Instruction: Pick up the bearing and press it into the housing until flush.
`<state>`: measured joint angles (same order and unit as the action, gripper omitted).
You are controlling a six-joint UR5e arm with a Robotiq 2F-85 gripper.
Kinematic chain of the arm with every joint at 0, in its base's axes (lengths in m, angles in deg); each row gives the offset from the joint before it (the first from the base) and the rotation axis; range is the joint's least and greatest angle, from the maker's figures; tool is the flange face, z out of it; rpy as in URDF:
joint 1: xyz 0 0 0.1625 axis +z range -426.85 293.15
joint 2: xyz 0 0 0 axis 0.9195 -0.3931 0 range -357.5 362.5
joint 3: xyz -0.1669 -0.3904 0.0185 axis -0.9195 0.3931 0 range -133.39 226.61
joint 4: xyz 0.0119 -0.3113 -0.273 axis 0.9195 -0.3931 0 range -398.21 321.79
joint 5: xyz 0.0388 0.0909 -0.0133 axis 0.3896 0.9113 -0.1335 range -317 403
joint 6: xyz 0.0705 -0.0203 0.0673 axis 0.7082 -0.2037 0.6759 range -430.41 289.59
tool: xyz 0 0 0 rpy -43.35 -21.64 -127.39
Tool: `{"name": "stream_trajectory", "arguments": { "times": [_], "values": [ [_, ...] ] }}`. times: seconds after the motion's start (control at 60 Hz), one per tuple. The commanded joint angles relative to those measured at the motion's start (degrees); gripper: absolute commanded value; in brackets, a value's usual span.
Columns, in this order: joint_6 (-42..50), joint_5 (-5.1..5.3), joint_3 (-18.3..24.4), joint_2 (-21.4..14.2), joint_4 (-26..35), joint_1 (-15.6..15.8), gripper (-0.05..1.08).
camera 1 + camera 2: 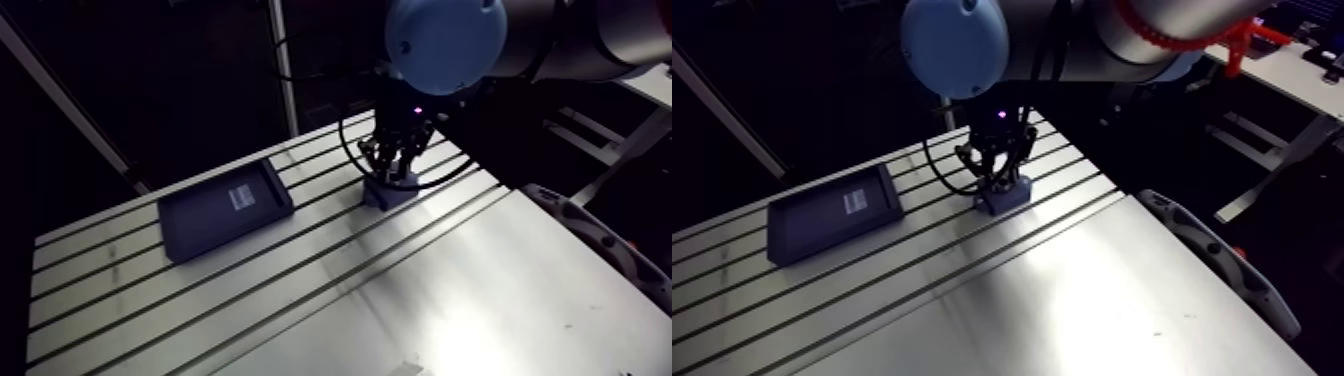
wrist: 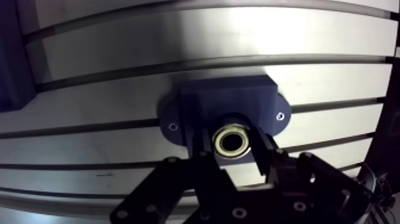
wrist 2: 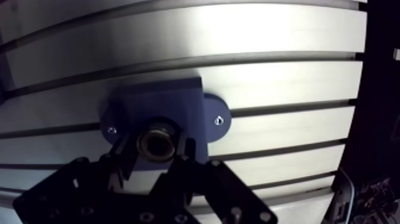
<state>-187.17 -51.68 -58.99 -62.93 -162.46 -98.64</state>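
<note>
Metal bearing [image 2: 233, 143] is clamped between the fingers [image 2: 265, 156], its axis upright and bore facing the wrist, at the dark blue housing [image 2: 226, 102] on the surface [image 2: 178, 36].

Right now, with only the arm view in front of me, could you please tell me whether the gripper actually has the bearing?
Observer: Yes, in the wrist view the gripper is shut on the bearing, gripping it from both sides.
Operator: Thank you; where is it against the housing?
Observer: At a round opening in the housing; whether it is flush I cannot tell.
Operator: Is the housing screwed down?
Observer: A screw shows in each of its side flanges.
</note>
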Motion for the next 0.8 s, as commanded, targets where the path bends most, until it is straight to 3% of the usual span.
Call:
{"name": "stream_trajectory", "arguments": {
  "times": [0.017,0.8],
  "values": [
    [0.0,-0.02,0.0,0.0,0.0,0.0,0.63],
    [0.0,-0.18,0.2,0.6,0.0,0.0,0.63]
  ]
}}
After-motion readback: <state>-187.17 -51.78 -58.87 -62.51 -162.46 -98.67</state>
